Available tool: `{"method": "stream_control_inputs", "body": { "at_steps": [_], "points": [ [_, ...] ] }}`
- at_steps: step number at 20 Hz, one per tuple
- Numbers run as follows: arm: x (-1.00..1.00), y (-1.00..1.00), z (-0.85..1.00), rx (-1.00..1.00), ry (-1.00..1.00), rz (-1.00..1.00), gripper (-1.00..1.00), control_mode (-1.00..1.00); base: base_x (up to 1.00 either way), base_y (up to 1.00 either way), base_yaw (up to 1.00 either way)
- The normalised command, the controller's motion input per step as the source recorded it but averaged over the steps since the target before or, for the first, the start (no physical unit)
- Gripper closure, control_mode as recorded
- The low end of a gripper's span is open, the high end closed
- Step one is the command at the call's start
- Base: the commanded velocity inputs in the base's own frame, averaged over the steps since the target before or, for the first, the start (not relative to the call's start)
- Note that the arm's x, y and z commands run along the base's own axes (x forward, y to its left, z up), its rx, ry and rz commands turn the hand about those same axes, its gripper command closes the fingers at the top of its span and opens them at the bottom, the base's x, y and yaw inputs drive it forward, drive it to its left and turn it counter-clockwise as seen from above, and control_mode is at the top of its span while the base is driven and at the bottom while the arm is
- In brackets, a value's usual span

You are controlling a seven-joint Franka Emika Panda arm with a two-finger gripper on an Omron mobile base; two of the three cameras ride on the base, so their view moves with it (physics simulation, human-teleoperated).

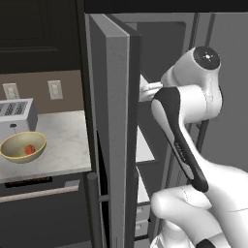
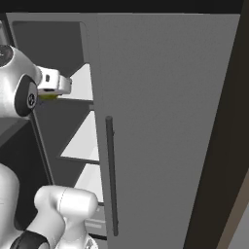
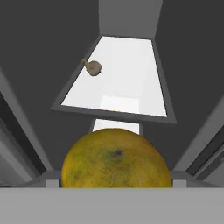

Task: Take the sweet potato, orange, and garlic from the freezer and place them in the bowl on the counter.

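Note:
The orange (image 3: 116, 159), yellow-olive with a dark spot, sits right in front of the hand camera, held above the freezer shelves. My gripper (image 2: 52, 86) is shut on it inside the freezer (image 2: 80, 121), and a yellow sliver of the orange (image 2: 47, 97) shows under the hand. The fingertips show as pale squares on the left and right of the fruit. The garlic (image 3: 93, 67) lies on a white shelf (image 3: 127, 83) below, near its left edge. The sweet potato (image 1: 30, 149) lies in the pale yellow bowl (image 1: 10, 145) on the counter (image 1: 65, 140).
The open freezer door (image 1: 114, 135) stands edge-on between the arm and the counter. A silver toaster (image 1: 17, 116) stands behind the bowl. The fridge's shut right door (image 2: 165, 126) with its long handle (image 2: 111, 175) is to the right of the freezer.

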Motion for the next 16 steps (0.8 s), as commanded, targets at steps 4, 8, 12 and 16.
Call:
{"method": "stream_control_inputs", "body": {
  "at_steps": [4,8,12,16],
  "points": [
    [-0.91,-0.41,0.0,0.0,0.0,-0.02,1.0,-1.0,0.0,0.0,0.0],
    [-0.99,-0.44,0.0,0.0,0.0,0.0,1.0,-1.0,0.0,0.0,0.0],
    [-0.98,-0.29,0.0,0.0,0.0,0.0,1.0,-1.0,0.0,0.0,0.0],
    [-0.88,-0.17,0.0,0.0,0.0,-0.01,1.0,-1.0,0.0,0.0,0.0]
  ]
}}
